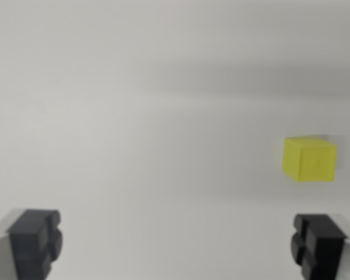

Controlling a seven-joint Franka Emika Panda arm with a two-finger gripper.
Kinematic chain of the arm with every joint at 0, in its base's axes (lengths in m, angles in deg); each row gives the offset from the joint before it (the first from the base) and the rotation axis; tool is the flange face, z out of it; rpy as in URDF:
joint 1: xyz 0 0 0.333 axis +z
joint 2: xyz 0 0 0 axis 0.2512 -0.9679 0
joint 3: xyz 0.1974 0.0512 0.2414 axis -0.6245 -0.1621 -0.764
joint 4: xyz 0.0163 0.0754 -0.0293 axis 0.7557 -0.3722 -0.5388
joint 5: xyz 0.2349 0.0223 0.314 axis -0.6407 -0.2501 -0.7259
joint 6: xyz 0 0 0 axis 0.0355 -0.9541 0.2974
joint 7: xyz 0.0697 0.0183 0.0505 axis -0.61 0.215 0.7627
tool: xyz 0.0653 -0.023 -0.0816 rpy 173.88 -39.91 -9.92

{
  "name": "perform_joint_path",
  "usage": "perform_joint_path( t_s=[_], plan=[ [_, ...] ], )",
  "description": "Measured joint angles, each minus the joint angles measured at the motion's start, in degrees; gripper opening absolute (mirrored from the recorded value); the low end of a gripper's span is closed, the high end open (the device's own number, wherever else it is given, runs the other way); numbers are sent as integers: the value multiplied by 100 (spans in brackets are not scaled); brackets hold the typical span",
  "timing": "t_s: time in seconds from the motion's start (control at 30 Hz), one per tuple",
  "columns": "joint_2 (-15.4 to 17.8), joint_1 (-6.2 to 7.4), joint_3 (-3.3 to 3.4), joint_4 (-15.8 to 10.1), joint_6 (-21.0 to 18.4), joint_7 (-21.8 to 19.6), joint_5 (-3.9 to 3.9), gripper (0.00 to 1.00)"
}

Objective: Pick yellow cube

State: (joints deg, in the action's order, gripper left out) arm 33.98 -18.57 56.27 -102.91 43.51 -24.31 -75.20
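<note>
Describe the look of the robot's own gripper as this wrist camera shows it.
Only the two fingertips of the gripper show, at the bottom corners. Each finger pad is a dark grey to black blocky piece with stepped, ridged faces, mounted on a pale grey finger body that runs off the frame edge. No cables, labels or markings are visible; the picture is slightly blurred.

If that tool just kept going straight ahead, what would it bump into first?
Probably just the bare white surface. The tool is open, and the yellow cube sits off toward the wrist view's right, roughly ahead of the right finger, not the centre. Depth is hard to judge.
</note>
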Motion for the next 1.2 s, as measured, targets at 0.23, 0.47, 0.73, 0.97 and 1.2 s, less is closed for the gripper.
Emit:
perform_joint_path(
  t_s=[0.23,0.47,0.73,0.97,1.2],
  plan=[
    [1,-17,1,-22,3,21,-3,100],
    [-42,-132,4,-192,184,143,-22,100],
    [-122,-271,4,-379,414,288,-45,100],
    [-209,-394,4,-522,610,416,-63,100],
    [-312,-516,4,-647,802,545,-81,100]
  ],
)
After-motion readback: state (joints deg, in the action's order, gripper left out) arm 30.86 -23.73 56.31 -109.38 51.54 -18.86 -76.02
